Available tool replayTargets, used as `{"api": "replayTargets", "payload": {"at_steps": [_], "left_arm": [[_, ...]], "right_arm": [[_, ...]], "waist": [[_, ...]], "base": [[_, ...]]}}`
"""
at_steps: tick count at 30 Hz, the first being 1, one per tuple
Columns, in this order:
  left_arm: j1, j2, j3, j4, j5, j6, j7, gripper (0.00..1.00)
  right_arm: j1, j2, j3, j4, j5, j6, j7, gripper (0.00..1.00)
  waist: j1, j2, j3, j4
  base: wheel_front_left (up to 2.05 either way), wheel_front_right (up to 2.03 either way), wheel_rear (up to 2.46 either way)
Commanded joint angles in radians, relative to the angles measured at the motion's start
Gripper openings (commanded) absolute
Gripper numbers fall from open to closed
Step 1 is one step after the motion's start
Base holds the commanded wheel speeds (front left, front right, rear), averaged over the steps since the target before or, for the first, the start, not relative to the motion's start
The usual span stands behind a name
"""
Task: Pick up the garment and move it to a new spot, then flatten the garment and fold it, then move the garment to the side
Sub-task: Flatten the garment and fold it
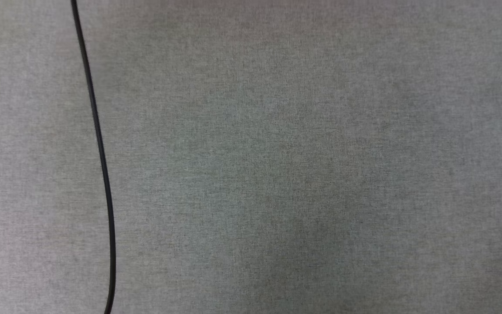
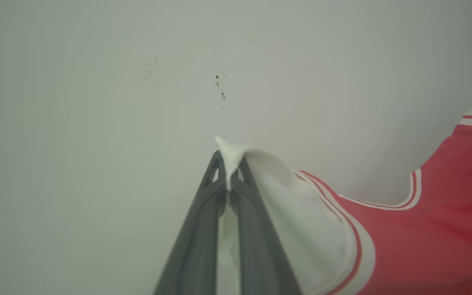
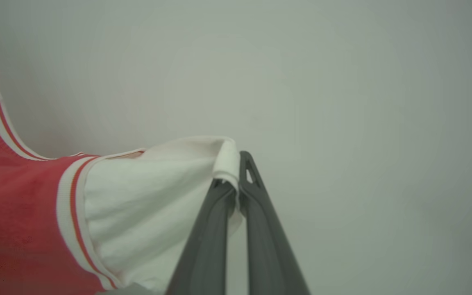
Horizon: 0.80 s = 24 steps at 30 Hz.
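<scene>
The left gripper point(image 2: 228, 164) is clamping its fingers together on the edge of one white sleeve point(image 2: 301, 213) of the shirt point(image 2: 432, 237), with only a small peak of fabric poking past the tips. The right gripper point(image 3: 232, 166) is doing likewise on the other sleeve point(image 3: 146, 196), its fingers closing on a rolled hem. The red body is spanning between the two, its striped neckline sagging in the middle, against a plain pale background point(image 2: 96, 123). Whether any of it is touching a surface, I cannot tell. In the head view a grey cloth point(image 1: 299, 152) is lying with a black cable point(image 1: 98, 144) running down its left side.

Both holds are looking thin, so pulling the arms apart to flatten could be dragging a sleeve edge out, dropping that side in a heap. Gripping by the sleeves is probably letting the body droop, so it may be creasing as it lands. If it is coming down to the left, the cable could be snagging the fabric
</scene>
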Motion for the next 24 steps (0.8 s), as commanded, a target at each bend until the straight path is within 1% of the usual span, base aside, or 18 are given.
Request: {"api": "replayTargets", "payload": {"at_steps": [1,5,9,13,16,19,24], "left_arm": [[0.012,-0.009,-0.008,0.021,0.003,-0.009,-0.020,0.00],[0.067,-0.022,-0.008,0.057,-0.014,-0.022,-0.059,0.00],[0.173,-0.023,0.001,0.064,-0.037,-0.028,-0.088,0.00],[0.317,-0.003,0.020,0.029,-0.054,-0.012,-0.102,0.00],[0.449,0.012,0.034,-0.017,-0.066,0.007,-0.106,0.00],[0.587,0.031,0.072,-0.094,-0.072,0.036,-0.107,0.00],[0.847,0.057,0.103,-0.228,-0.076,0.093,-0.108,0.00]], "right_arm": [[-0.009,0.017,0.020,0.026,0.013,-0.002,-0.023,0.00],[0.038,0.041,0.056,0.073,0.048,-0.002,-0.082,0.00],[0.127,0.061,0.095,0.091,0.087,-0.002,-0.150,0.00],[0.243,0.065,0.126,0.083,0.142,-0.002,-0.201,0.00],[0.343,0.056,0.151,0.066,0.177,-0.002,-0.227,0.00],[0.449,0.043,0.170,0.041,0.209,-0.002,-0.250,0.00],[0.646,0.018,0.179,-0.016,0.248,-0.002,-0.274,0.00]], "waist": [[-0.0002,0.0000,0.023,-0.002],[-0.0002,0.0000,0.027,-0.005],[-0.0002,0.0000,0.003,-0.006],[-0.0002,0.0000,-0.037,-0.006],[-0.0002,0.0000,-0.067,-0.004],[-0.0002,0.0000,-0.098,-0.003],[-0.0002,0.0000,-0.156,0.004]], "base": [[0.00,0.00,0.00],[0.00,0.00,0.00],[0.00,0.00,0.00],[0.00,0.00,0.00],[0.00,0.00,0.00],[0.00,0.00,0.00],[0.00,0.00,0.00]]}}
